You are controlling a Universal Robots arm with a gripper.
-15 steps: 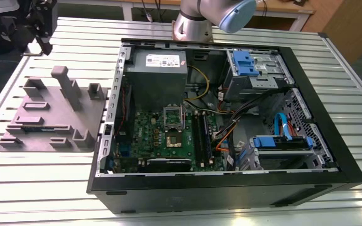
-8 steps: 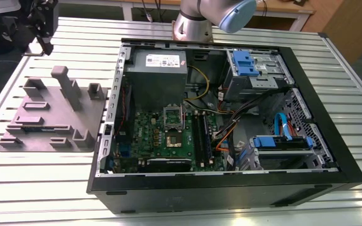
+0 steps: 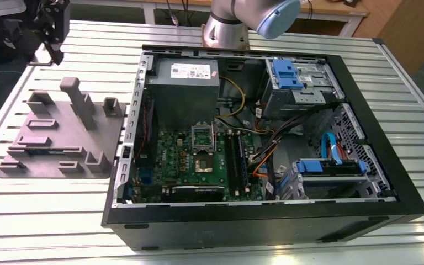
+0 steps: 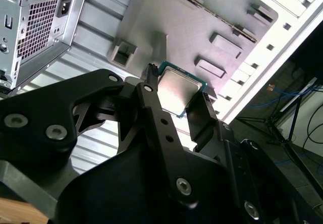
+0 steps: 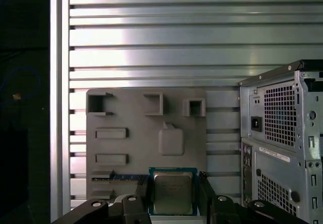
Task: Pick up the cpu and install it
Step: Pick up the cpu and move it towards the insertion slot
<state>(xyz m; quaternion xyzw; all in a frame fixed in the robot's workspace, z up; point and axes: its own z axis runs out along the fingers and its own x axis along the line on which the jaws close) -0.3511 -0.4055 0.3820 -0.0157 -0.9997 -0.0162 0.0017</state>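
pickup looks done: gripper (image 4: 176,90) is closed on two opposite edges of the cpu (image 5: 172,191), holding it clear above the grey tray (image 5: 126,148) on the counter (image 3: 50,221), so installing, i judge, calls for a level carry to the motherboard socket (image 3: 203,164) in the open case (image 3: 271,212).

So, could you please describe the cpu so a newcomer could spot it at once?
Find the grey tray beside the computer case in the first wrist view. The black gripper holds the cpu: a flat, shiny silver square, unlike the tray's dull grey blocks.
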